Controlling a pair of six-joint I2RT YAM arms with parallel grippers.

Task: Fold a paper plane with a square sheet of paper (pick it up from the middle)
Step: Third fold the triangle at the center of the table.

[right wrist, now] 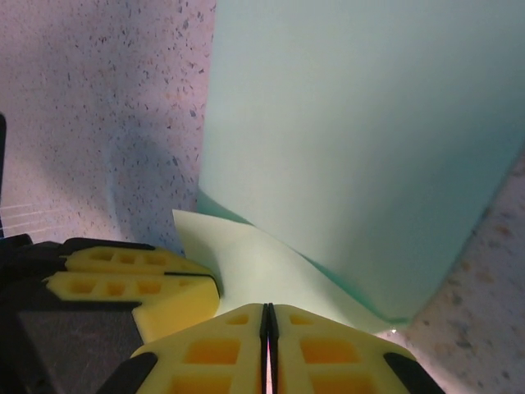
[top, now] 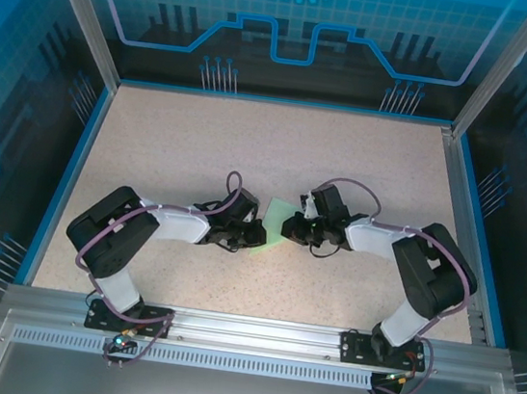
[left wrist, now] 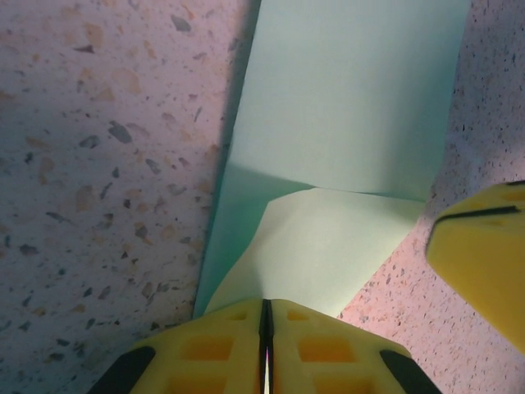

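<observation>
**Both grippers on the green sheet at mid-table**

Top view: I see the square sheet of paper [top: 277, 212] at the middle of the table [top: 203, 140]. It shows as a small green patch between the left gripper [top: 247, 236] and the right gripper [top: 289, 228]. The two come in from opposite sides and almost meet over it.

Left wrist view: my left gripper's yellow pads [left wrist: 213, 349] are closing on the sheet's near edge. From there the paper [left wrist: 353, 107] runs up and away, with a crease across it and a paler flap on the near side. One yellow finger of the right gripper [left wrist: 480, 263] sits just beside the sheet's right edge.

Right wrist view: the right gripper's pads [right wrist: 320, 353] are closed, nipping the lower edge of the sheet. A broad panel of it [right wrist: 369, 148] lies flat on the table. The left gripper's fingers [right wrist: 131, 283] are close by on the left, at the lower layer.

I judge this paper to be very light, thin and limp. It will sag wherever it is unsupported, take an accidental crease easily, and could tear if my arms pull apart. I would have both holds at the edge, close to the fold line, and move the two arms together.
</observation>
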